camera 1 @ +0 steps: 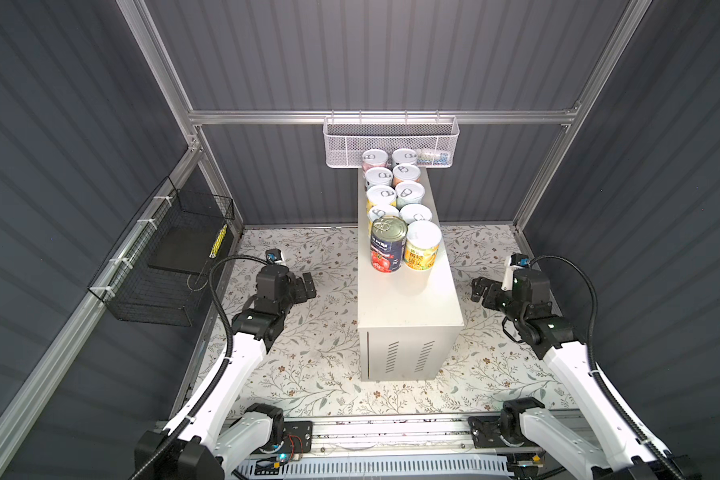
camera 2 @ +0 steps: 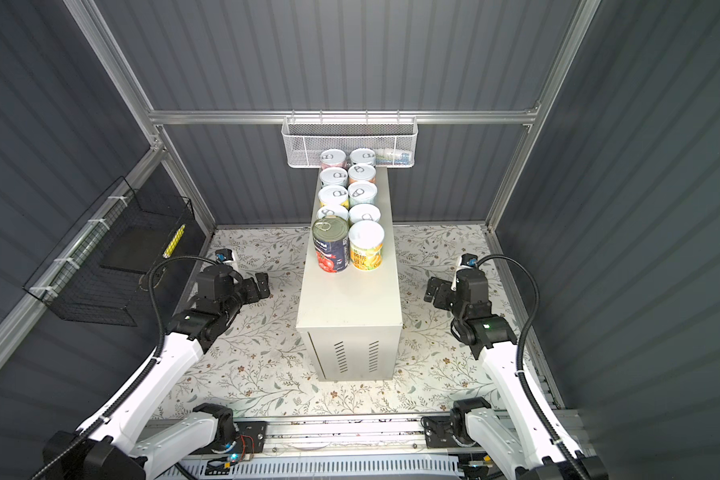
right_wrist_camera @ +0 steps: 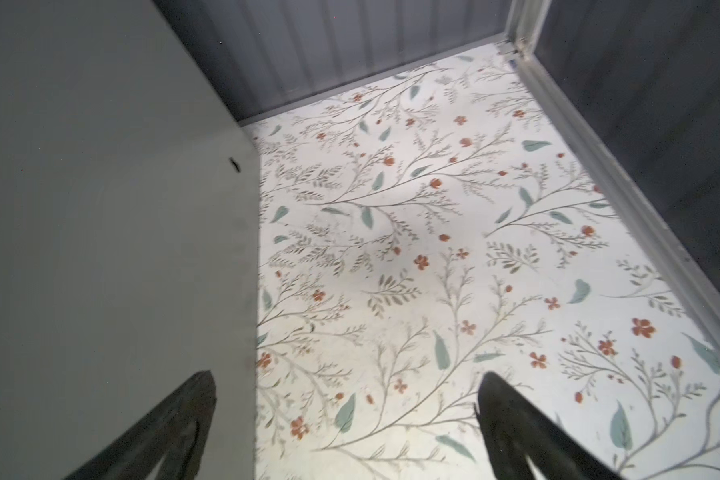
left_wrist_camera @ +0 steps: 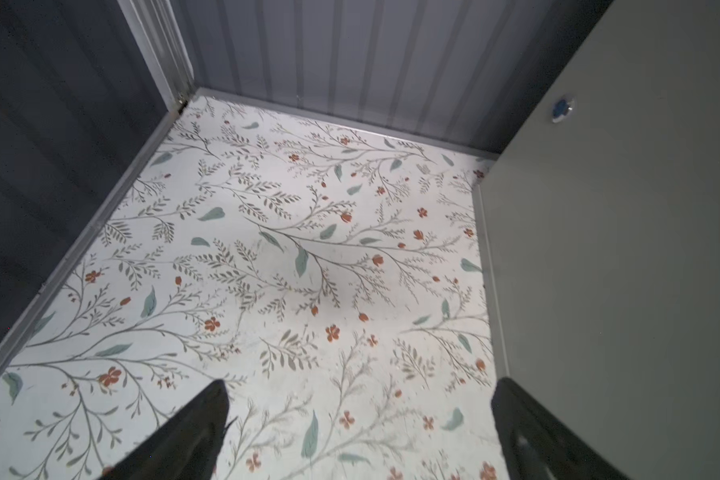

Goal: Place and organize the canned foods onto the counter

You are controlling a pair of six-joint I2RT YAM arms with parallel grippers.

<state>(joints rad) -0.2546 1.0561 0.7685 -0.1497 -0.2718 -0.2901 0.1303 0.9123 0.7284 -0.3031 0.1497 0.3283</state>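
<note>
The canned foods (camera 1: pixel 381 195) are set upright in two rows along the long axis of the bench (camera 1: pixel 412 299), with the tomato can (camera 1: pixel 387 245) foremost on the left. The left gripper (camera 1: pixel 308 286) and right gripper (camera 1: pixel 479 290) are positioned either side of the bench, below its top, jaws apart and empty.

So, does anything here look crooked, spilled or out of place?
Nothing really stands out. The canned foods stand upright in two tidy rows on the counter; only the two front cans are taller than the rest.
</note>
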